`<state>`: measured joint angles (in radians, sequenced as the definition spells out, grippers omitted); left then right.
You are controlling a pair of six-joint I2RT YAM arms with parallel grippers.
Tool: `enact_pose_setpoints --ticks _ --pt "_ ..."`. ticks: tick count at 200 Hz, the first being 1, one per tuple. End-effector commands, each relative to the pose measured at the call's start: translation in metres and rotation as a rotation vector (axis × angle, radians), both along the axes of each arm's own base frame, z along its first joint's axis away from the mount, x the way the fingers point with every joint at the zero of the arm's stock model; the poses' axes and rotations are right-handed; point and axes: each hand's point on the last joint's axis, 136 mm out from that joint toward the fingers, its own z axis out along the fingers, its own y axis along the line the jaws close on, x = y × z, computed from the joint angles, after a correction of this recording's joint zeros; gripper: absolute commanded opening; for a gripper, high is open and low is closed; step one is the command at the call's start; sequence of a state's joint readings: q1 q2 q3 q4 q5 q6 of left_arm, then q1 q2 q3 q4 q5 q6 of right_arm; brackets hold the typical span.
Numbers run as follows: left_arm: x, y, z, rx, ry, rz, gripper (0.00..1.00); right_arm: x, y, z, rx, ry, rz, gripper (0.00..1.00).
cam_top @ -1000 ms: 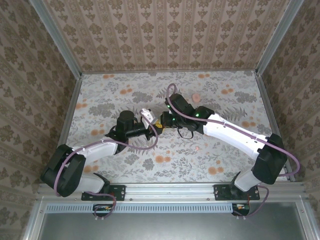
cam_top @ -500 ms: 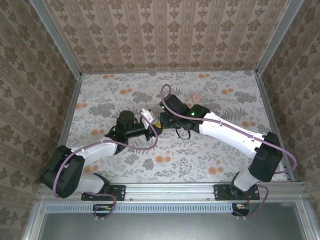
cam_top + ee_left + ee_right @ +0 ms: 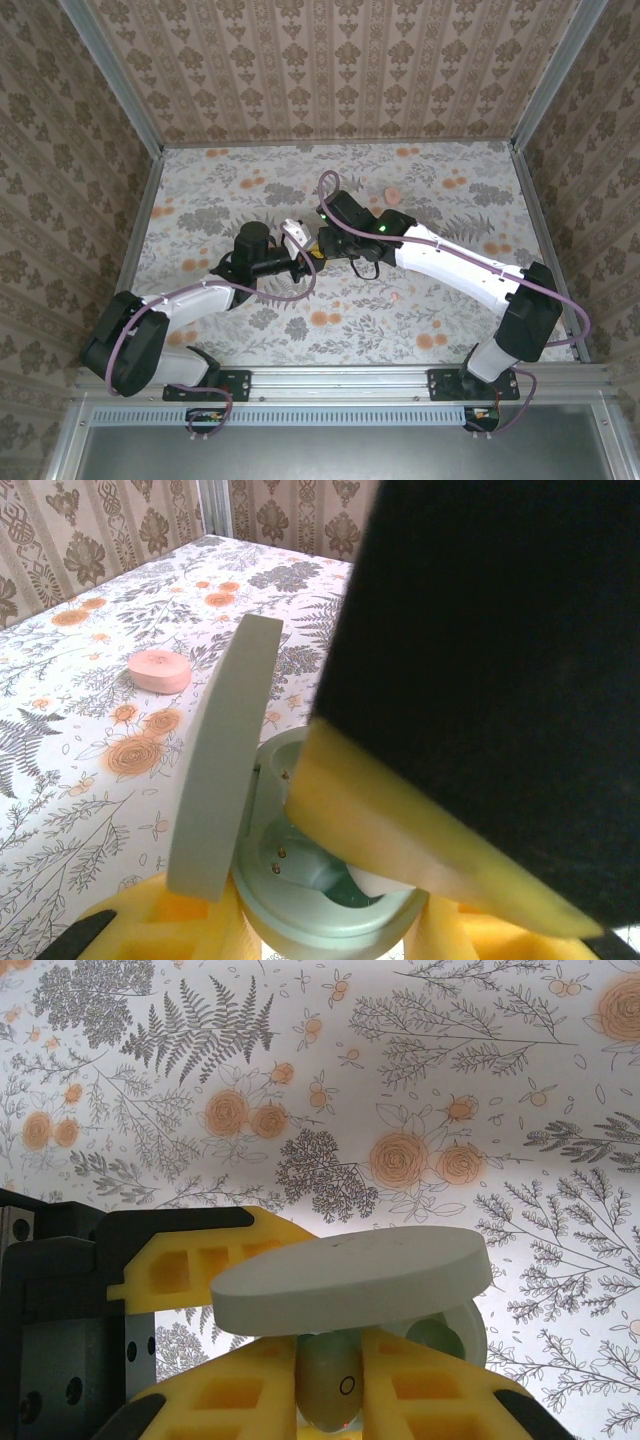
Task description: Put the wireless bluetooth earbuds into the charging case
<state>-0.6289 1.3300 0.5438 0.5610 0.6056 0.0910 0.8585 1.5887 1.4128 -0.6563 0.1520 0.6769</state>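
Pale mint case (image 3: pixel 215 770) and earbud (image 3: pixel 325 1390), yellow tool pads (image 3: pixel 240 1400), orange-and-grey floral table (image 3: pixel 400 1060).

This is a robot test booth: two robot arms (image 3: pixel 455 265) bolted to a metal rail (image 3: pixel 340 378), papered walls (image 3: pixel 330 70) boxing in a flowery table (image 3: pixel 250 180).

earbud (image 3: pixel 330 1392) under lid (image 3: pixel 350 1275) of charging case (image 3: pixel 300 915) | pink soap-like bar behind it, on table (image 3: pixel 60 800)

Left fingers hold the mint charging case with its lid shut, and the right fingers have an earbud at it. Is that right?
Not quite. The lid is open, standing up from the charging case, as the left wrist view shows. The rest holds: the left fingers grip the case, and the right fingers have an earbud at it.
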Motion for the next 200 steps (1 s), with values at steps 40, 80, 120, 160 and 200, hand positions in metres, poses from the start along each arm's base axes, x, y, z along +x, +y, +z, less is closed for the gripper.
enact_pose_setpoints --ticks 40,80,120,160,200 --pt "-0.001 -0.005 0.026 -0.04 -0.081 -0.02 0.11 0.001 0.004 0.005 0.011 0.003 -0.008 0.25" --pt "-0.001 -0.004 0.025 -0.037 -0.081 -0.019 0.12 0.002 0.008 0.011 0.051 0.015 -0.013 0.26" --pt "-0.001 -0.005 0.024 -0.034 -0.079 -0.02 0.12 0.002 0.01 0.014 0.079 0.025 -0.015 0.28" --pt "-0.001 -0.004 0.022 -0.03 -0.079 -0.017 0.12 0.001 0.011 0.011 0.079 0.035 -0.017 0.28" --pt "-0.002 -0.003 0.021 -0.027 -0.079 -0.015 0.12 0.001 0.008 0.01 0.079 0.037 -0.027 0.27"
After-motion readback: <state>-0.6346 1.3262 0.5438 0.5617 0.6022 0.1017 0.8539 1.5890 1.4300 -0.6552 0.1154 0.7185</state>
